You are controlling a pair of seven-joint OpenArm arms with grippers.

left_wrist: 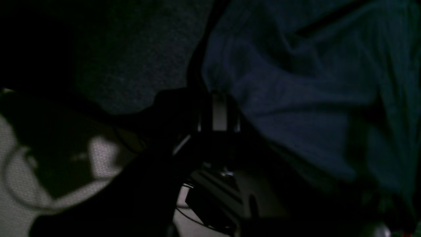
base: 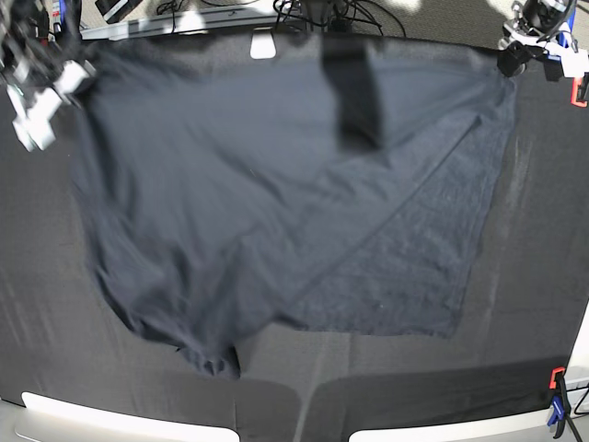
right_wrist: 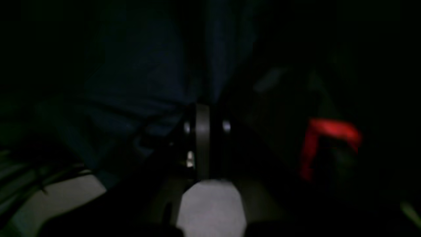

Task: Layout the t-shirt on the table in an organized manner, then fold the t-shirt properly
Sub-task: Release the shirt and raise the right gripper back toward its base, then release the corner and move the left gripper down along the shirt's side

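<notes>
Left wrist view: dim and blurred, left gripper (left_wrist: 218, 98) closed on a bunched edge of the tee (left_wrist: 296, 98), fabric draping away to the right, pale floor and cables below. Right wrist view: darker yet, right gripper (right_wrist: 202, 112) apparently pinched on tee cloth hanging to its left, though jaw gap hard to make out; a red clamp (right_wrist: 329, 138) blurred to the right. Base view: tee (base: 276, 184) held up by two corners near the far edge of the table (base: 543, 276), left gripper (base: 511, 57) by the far corner on this view's right, right gripper (base: 41, 87) by the far corner on its left, motion-blurred. Spread wide but not flat: a diagonal fold across the middle, one lower corner crumpled toward the near edge. Layout judged partly done; smoothing and all folding left. Black cloth over the table, clamps at the right-hand corners, cables beyond the far edge.
</notes>
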